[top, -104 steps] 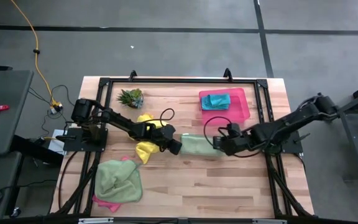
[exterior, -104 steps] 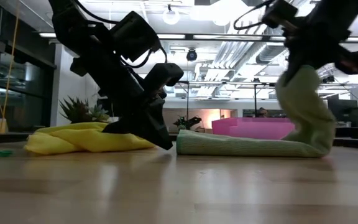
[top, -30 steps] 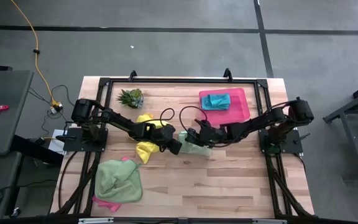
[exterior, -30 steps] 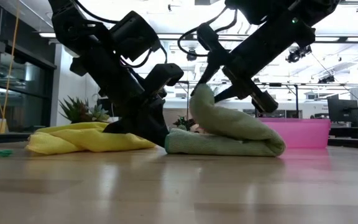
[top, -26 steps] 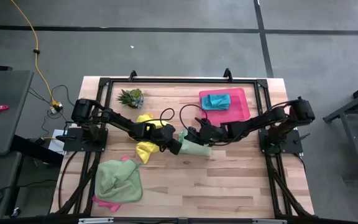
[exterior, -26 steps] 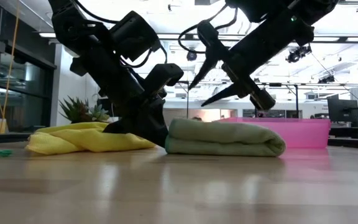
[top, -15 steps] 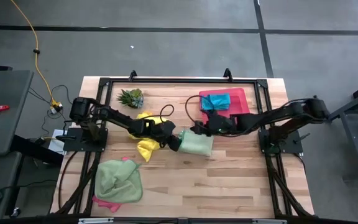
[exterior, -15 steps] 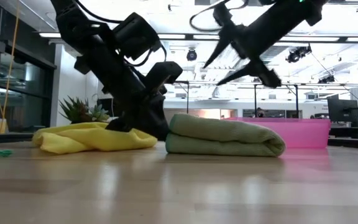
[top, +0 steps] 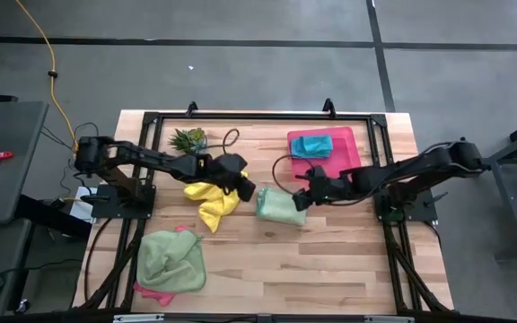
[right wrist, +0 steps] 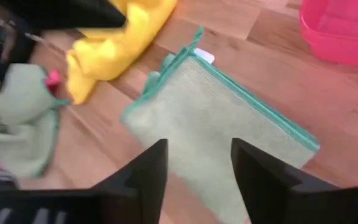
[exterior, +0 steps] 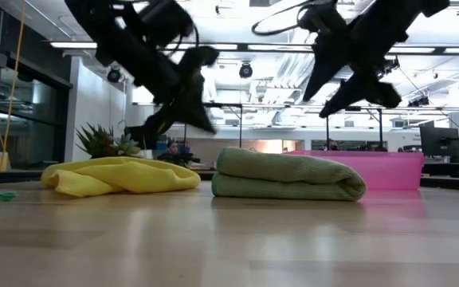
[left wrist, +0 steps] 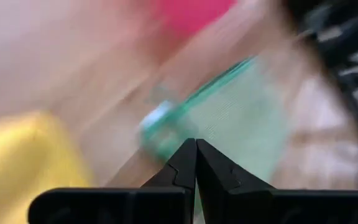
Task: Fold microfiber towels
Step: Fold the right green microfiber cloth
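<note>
A light green towel lies folded flat at the table's middle, a thick pad in the low view. My left gripper hangs shut just left of it, raised off the table; in its wrist view the fingers meet above the blurred towel. My right gripper is open and hovers above the towel's right edge. A crumpled yellow towel lies under my left arm. Another light green towel on a pink one sits near left. A teal towel lies in the pink tray.
The pink tray stands at the far right, just beyond my right arm. A small spiky plant sits at the far left. Bare wood spans the near right of the table.
My right gripper has let go of the towel's raised edge, which dropped flat onto the fold; the gripper then rose, rolled and drew back toward the right. My left gripper has lifted off the table beside the towel's left end and moved up and toward the far side. The folded towel stays put.
</note>
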Motion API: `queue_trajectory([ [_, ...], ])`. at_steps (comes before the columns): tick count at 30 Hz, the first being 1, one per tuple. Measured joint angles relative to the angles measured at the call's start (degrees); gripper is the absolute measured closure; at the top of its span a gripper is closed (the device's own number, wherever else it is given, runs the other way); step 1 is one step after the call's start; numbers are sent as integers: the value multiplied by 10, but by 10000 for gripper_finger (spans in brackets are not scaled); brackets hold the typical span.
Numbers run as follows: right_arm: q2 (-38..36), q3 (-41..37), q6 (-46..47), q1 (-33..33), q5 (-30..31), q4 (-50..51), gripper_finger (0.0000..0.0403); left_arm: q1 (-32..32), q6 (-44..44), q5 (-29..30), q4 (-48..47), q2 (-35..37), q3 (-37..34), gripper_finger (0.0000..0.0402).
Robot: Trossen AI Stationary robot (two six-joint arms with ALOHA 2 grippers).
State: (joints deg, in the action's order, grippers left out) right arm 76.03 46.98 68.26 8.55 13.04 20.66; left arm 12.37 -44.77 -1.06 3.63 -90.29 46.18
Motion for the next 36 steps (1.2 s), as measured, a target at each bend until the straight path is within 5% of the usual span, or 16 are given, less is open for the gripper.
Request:
queue_trajectory([
  [8, 108, 0, -29, 35, 83, -64, 391, -42, 28, -24, 159, -37, 0, 402],
  [17, 158, 0, -12, 62, 82, -106, 396, -89, -22, -25, 315, -158, 1, 401],
  [36, 174, 0, -12, 69, 54, -43, 403, -90, 84, 32, 169, -180, 1, 402],
])
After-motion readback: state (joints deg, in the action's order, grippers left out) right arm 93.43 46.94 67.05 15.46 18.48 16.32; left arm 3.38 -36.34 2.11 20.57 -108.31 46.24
